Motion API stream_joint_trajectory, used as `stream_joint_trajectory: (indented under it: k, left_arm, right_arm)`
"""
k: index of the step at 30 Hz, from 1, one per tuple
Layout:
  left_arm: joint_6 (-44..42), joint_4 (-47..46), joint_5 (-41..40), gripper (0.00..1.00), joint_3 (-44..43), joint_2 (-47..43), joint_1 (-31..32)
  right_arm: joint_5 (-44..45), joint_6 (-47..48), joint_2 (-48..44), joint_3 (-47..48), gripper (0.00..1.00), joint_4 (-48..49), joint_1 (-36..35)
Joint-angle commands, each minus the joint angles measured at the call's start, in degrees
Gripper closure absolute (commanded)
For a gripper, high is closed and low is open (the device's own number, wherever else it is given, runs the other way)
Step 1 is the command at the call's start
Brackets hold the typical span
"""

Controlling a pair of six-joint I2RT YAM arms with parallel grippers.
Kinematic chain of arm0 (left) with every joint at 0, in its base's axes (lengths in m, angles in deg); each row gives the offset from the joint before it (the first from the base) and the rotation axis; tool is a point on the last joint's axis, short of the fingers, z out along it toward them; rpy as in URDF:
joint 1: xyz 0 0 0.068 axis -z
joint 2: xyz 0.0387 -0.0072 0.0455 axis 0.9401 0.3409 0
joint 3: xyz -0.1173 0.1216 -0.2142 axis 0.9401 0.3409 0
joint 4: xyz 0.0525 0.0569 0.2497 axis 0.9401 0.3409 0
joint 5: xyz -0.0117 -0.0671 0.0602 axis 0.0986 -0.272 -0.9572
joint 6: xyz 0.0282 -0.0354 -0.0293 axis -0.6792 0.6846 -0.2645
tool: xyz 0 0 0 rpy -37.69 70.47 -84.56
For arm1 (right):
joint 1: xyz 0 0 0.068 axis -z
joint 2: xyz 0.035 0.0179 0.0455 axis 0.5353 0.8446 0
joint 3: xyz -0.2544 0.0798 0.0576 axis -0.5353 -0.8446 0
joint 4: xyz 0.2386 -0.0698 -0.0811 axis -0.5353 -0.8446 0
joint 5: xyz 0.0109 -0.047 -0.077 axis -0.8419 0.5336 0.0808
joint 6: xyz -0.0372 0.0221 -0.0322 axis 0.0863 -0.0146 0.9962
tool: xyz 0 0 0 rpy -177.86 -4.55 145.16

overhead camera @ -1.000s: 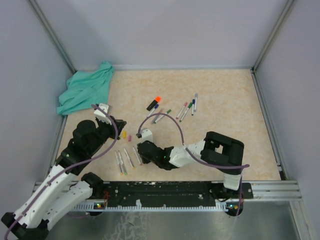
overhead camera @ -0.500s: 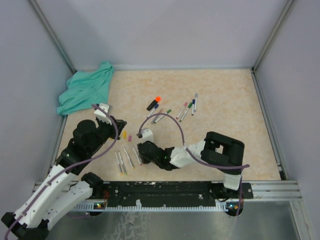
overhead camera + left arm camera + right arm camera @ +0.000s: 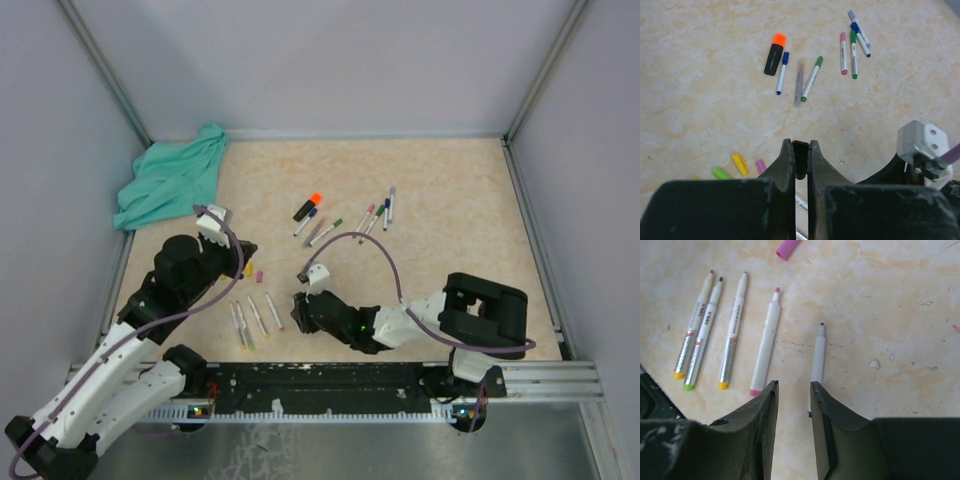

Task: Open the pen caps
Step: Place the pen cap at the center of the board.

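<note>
L gripper [image 3: 800, 145] pinches stubby blk cap [image 3: 799, 161]; R gripper [image 3: 793, 386] narrowly apart, empty, nr loose pink cap [image 3: 788, 247].

The left gripper [image 3: 244, 255] hangs high over the table [image 3: 450, 200], a yellow cap [image 3: 249, 268] and a pink cap [image 3: 259, 274] just beside its tip, on the side toward the right gripper [image 3: 298, 308]. Uncapped pens [image 3: 257, 315] lie in a row left of the right gripper, the nearest seemingly just clear of it. Capped pens [image 3: 326, 233] lie well beyond both grippers; a cloth [image 3: 170, 180] lies far out past the left one.
</note>
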Motion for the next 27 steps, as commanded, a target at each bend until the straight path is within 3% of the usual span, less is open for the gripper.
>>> stream_joint_trajectory:
  k: [1,14,27]
  left_arm:
    - [-0.9,-0.7,2.8,1.0,0.7,1.2,-0.2]
    - [-1.2,-0.7,6.3,1.0,0.9,9.7,-0.2]
    - [0.8,3.3,5.1,1.0,-1.4,25.8,-0.2]
  right_arm:
    - [3.0,2.4,-5.7,-3.8,0.68,11.7,-2.1]
    - [8.0,3.2,-12.2,-10.4,0.67,17.6,-6.4]
    - [16.0,-0.6,-15.1,-11.5,0.67,11.3,-9.3]
